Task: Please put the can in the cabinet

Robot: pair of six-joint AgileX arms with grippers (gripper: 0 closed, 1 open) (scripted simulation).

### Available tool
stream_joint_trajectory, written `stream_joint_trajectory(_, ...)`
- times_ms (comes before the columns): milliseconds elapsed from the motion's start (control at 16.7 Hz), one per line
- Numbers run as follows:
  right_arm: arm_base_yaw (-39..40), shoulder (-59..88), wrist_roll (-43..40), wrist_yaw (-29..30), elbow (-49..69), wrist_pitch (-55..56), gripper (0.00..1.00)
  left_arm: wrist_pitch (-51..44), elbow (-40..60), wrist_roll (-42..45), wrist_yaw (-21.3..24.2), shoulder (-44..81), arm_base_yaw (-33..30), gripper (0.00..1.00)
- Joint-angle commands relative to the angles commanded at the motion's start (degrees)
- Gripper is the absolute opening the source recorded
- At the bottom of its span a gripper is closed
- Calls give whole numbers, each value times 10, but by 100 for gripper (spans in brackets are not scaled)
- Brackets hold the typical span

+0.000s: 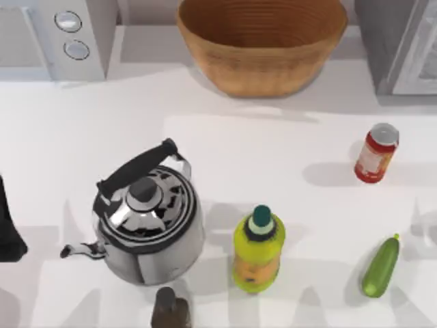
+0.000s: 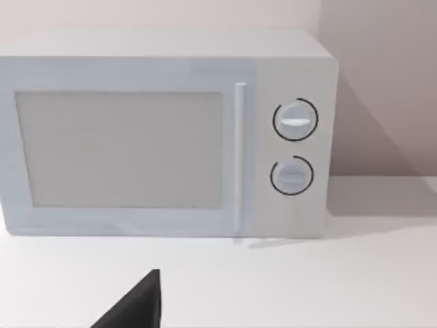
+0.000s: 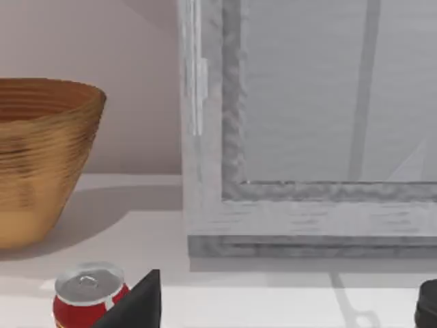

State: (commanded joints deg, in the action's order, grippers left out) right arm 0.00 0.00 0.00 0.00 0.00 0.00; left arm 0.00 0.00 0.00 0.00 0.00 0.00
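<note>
The can (image 1: 375,154) is small and red with a silver top and a pale label. It stands upright at the table's right side, in front of the grey cabinet (image 1: 403,48) at the back right corner. In the right wrist view the can (image 3: 89,297) sits low beside one dark fingertip (image 3: 136,304), with the cabinet's front (image 3: 307,205) beyond it. My right gripper (image 3: 283,314) is open and holds nothing, a little short of the can. My left arm (image 1: 8,225) is parked at the table's left edge.
A woven basket (image 1: 263,41) stands at the back centre and a white microwave (image 1: 54,34) at the back left. A steel kettle (image 1: 147,219), a yellow-green bottle (image 1: 257,249), a green zucchini (image 1: 380,266) and a small dark object (image 1: 169,309) occupy the front.
</note>
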Motion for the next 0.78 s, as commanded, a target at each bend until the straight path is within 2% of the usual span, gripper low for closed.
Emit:
stream_joint_trajectory(360,14,56,3,13,9,43,100,0,0,0,0,0,0,100)
stream_joint_trajectory(780,80,329,18,76,50,250,100,0,0,0,0,0,0,100)
